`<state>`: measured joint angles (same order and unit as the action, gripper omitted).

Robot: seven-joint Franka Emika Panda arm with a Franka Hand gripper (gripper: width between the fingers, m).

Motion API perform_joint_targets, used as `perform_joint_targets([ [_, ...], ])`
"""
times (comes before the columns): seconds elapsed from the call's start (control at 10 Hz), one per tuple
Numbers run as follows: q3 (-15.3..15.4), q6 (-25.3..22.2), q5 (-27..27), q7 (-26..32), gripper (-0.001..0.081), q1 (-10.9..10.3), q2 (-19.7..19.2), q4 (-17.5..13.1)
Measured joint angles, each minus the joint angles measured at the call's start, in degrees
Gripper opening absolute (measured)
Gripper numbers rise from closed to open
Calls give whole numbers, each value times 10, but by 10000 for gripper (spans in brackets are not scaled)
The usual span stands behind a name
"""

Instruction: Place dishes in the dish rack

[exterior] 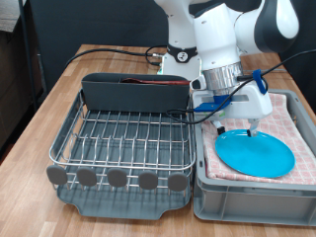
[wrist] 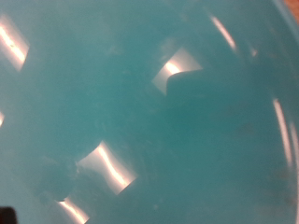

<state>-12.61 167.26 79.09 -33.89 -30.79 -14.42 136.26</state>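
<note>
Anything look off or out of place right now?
Nothing stands out. The plate lies flat on the checked cloth in the bin, gripper low over its rim. The rack sits square; its grid holds no dishes.

The arm reaches steeply down (hand lowest).

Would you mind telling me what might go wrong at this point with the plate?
The gripper is low over the blue plate, which lies flat on the checked cloth in the grey bin; a flat plate offers little edge, so the fingers may slip. The cloth could snag and lift too. The wrist view shows only plate, so alignment is hard to judge.
</note>
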Motion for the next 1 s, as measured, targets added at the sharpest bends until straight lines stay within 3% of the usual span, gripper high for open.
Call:
perform_joint_targets([
  [0.1, 0, -1, 11, 11, 725, 0, 0, -1],
  [0.2, 0, -3, 20, 21, 542, 0, 0, -3],
  [0.3, 0, -5, 27, 28, 542, 0, 0, -3],
  [0.4, 0, -6, 32, 34, 352, 0, 0, -4],
  [0.5, 1, -7, 44, 47, 352, 0, 0, -5],
  [0.6, 1, -8, 54, 60, 174, 0, 0, -6],
  [0.7, 1, -8, 58, 67, 48, 0, 0, -7],
  [1.0, 1, -8, 56, 70, 34, 0, 0, -7],
])
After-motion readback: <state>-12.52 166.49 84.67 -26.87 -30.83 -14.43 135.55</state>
